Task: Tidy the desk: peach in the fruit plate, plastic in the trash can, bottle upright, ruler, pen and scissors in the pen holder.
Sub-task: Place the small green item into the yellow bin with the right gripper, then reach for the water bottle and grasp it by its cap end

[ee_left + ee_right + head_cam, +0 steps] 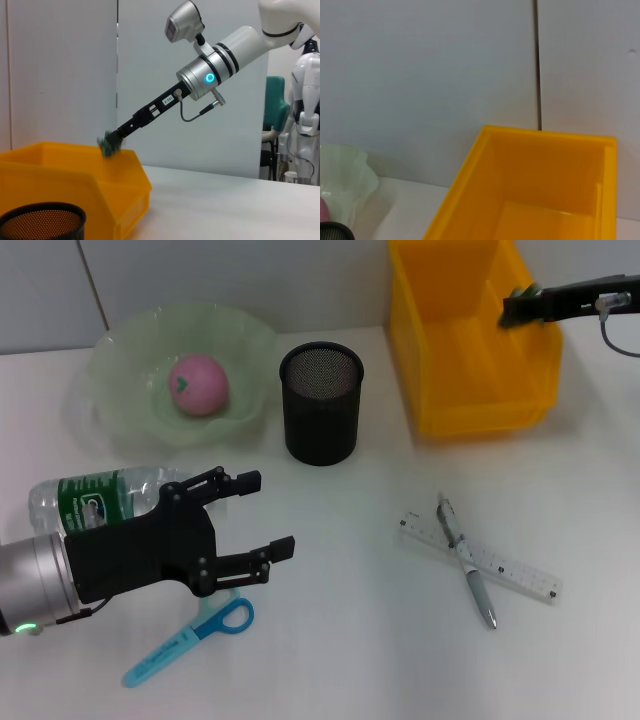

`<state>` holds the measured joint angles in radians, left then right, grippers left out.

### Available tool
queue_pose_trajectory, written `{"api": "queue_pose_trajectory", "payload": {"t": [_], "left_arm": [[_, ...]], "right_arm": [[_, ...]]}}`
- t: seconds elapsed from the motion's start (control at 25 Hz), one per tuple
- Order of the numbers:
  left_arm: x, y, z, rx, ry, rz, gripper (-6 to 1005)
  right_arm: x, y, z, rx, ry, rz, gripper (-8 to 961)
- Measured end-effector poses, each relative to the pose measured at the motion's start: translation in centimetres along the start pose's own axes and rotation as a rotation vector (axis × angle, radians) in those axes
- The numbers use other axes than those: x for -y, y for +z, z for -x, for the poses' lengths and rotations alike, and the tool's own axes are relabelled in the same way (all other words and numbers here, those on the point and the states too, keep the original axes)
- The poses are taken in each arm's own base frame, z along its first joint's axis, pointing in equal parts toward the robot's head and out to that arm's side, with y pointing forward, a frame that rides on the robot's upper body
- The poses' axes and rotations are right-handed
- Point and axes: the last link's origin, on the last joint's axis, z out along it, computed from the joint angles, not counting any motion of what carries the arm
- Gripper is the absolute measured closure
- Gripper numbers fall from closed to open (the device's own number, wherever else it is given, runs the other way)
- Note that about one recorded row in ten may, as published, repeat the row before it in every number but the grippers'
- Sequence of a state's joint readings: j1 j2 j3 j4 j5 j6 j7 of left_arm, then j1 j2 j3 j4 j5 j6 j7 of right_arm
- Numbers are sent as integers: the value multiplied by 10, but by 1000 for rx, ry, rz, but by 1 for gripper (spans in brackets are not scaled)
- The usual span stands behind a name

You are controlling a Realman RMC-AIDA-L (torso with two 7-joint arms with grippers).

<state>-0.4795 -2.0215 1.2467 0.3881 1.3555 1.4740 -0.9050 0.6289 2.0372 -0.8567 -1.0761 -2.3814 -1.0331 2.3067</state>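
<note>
The pink peach point(198, 383) lies in the pale green fruit plate point(130, 410). My right gripper point(518, 306) hangs over the yellow trash can point(470, 390), letting go of a small green piece of plastic point(106, 145). The bottle point(95, 498) lies on its side at the near left, partly hidden by my left gripper point(265, 515), which is open and empty just right of it. Blue scissors point(190, 640) lie below that gripper. The ruler point(500, 565) and the pen point(468, 565) lie crossed at the near right. The black mesh pen holder point(320, 400) stands in the middle.
The trash can point(545, 200) shows nothing inside in the right wrist view. It stands close to the right of the pen holder point(42, 220). A white wall runs behind the table.
</note>
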Motion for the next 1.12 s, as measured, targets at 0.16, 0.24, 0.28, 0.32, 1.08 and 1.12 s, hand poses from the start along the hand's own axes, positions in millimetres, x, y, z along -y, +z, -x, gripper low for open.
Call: {"api": "queue_pose_trajectory", "payload": {"t": [0.16, 0.24, 0.28, 0.32, 1.08, 1.12], "left_arm": [[1, -2, 0, -8, 2, -14, 150], [2, -3, -1, -16, 8, -24, 150], [2, -3, -1, -18, 8, -26, 150], [2, -4, -1, -20, 8, -29, 151], [26, 2, -18, 31, 17, -105, 154], [37, 8, -29, 142, 37, -98, 154]], "right_arm": [[-1, -5, 4, 19, -15, -7, 457], [-1, -8, 5, 31, -20, -10, 304], [-2, -10, 6, 40, -20, -8, 228], [-3, -14, 7, 57, -21, -1, 206], [-26, -132, -138, 487, -136, 544, 119], [-26, -133, -148, 475, -140, 554, 119]]}}
